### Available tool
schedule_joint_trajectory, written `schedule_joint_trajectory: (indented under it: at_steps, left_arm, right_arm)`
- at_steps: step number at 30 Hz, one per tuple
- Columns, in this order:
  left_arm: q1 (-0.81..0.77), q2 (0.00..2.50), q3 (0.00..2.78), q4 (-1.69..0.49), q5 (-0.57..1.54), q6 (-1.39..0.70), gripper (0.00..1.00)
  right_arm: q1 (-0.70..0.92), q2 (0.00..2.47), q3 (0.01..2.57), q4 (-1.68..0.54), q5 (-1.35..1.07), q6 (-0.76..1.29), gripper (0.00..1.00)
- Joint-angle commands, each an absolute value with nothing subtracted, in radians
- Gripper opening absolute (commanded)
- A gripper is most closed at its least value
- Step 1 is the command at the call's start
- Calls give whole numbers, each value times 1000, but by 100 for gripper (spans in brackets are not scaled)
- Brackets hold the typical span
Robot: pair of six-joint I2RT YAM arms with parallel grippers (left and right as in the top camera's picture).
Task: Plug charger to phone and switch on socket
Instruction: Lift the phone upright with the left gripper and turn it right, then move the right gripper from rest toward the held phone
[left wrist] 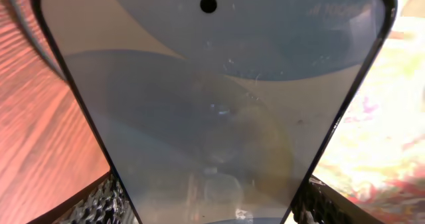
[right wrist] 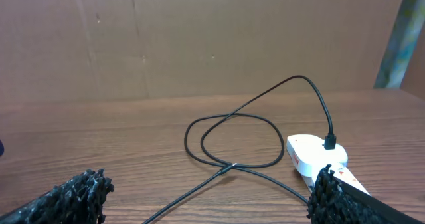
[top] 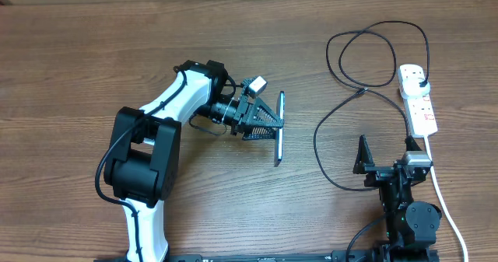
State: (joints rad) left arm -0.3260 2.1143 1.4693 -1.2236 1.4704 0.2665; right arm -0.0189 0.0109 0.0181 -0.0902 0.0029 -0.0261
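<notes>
1. While your left gripper (top: pixel 269 124) is clamped across the phone (top: pixel 278 151), the phone is held on its long edge in the air near the middle of the table (top: pixel 117 44), with its screen facing 9 o'clock.
2. Your right gripper (top: pixel 385 155) sits at 4 o'clock from the phone, its fingers wide apart and holding nothing.
3. The socket (top: pixel 420 106) lies at 1 o'clock from that gripper.
4. The charger (top: pixel 359 93) loops at 12 o'clock from it, well apart from the phone; its plug (top: pixel 421 79) sits in the socket's far end.

Bright, even light; the close phone (left wrist: pixel 212 117) looks hazy, faintly reflective.
</notes>
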Motion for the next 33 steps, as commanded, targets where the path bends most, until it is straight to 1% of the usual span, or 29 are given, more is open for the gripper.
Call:
schedule_joint_trajectory:
  at_steps: [1, 9, 23, 29, 33]
  left_arm:
    - [-327, 2122, 1501, -1218, 1581, 261, 60]
    - [-323, 2122, 1501, -1219, 1581, 165, 59]
    - [-297, 2122, 1501, -1219, 1581, -112, 59]
    - [-281, 2122, 1501, -1219, 1580, -166, 60]
    - [-273, 2122, 1501, -1219, 1580, -166, 57]
  right_arm:
    - [-15, 5, 8, -84, -2, -28, 100]
    - [-15, 5, 8, -84, -2, -27, 100]
    - [-15, 5, 8, -84, -2, -28, 100]
    - [-15, 5, 8, -84, -2, -28, 100]
    - [-15, 5, 8, -84, -2, -28, 100]
